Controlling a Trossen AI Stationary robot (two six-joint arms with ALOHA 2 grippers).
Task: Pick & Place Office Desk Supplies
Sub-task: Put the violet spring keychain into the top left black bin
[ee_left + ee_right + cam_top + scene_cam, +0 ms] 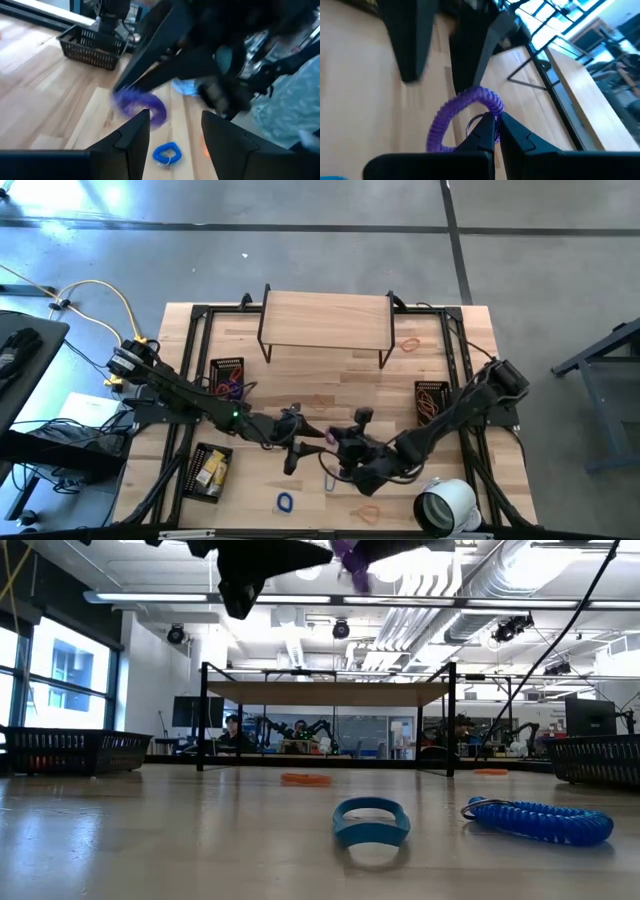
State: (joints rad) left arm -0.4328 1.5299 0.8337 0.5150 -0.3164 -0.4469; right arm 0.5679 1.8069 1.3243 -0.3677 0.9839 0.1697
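Step in hand: a hand-over in mid-air, by the look of it. The right gripper (496, 131) is pinched tight on a purple coil loop (462, 117), held up above the middle of the table (330, 385), and the left gripper (172, 132) faces it with its fingers spread, the loop just in front of them.
Where the loop is: off the wood, between the two grippers, gripped by the right one at one spot on its rim; the rest hangs free.
Left gripper: spread and empty; I judge it is lined up to receive.
Next move calls for: the left fingers closing on a free stretch of the loop, clear of the right fingertips, before the right lets go. Then probably a carry to the basket (228, 376) on the left side, where a purple loop already seems to lie.
Still on the table: a blue loop (371, 821) and a blue coil (540, 821) near the front edge, orange bands (305, 778) farther back.
Hard to make out: from above, the two grippers overlap into one dark mass, so the gap between left fingers and loop is unclear. From table height only the loop's lower end shows, cut off at the top edge. The left wrist camera shows the loop smeared.
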